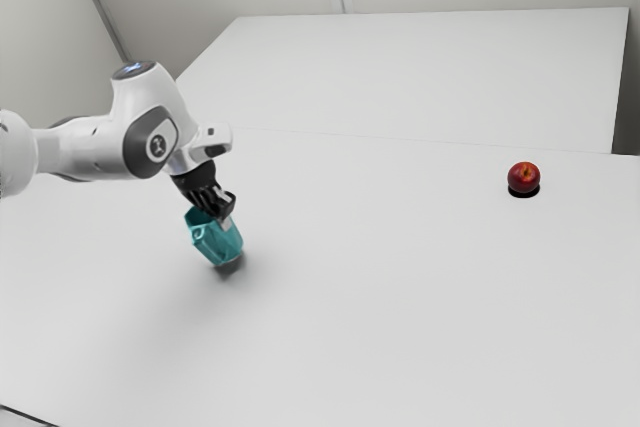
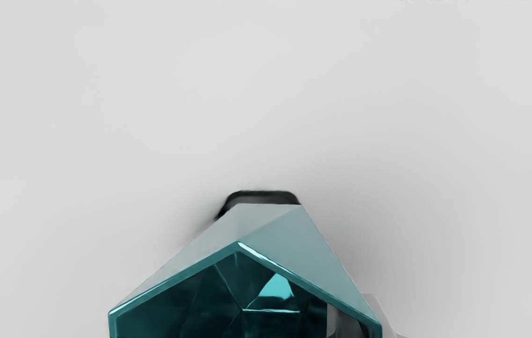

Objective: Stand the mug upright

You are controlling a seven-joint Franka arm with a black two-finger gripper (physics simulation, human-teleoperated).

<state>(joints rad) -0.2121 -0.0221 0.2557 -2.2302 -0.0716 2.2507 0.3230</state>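
Item one: mug (image 1: pixel 218 245), teal, glossy, faceted, a single piece. Position: toward the exterior view's left on the white desk (image 1: pixel 400 297), between the faint line of the desk's far edge and the bit of near edge at that view's lower left corner. Attitude: tilted, mouth up toward my hand, base slanting down toward the exterior view's right. Dark shadow close beneath the base; whether the base touches the desk, I cannot tell. In the wrist view I look into the open mouth, angular rim and facets visible inside.

Item two: gripper (image 1: pixel 223 217), black, two-finger, at the end of my white arm (image 1: pixel 92 149), reaching down to the rim. State: pinching the mug's wall, one finger inside the mouth, the other against the outside.

Item three: apple (image 1: pixel 523 177), dark red, one. Position: near the desk's far edge, toward the exterior view's right, well apart from the mug, dark shadow under it.
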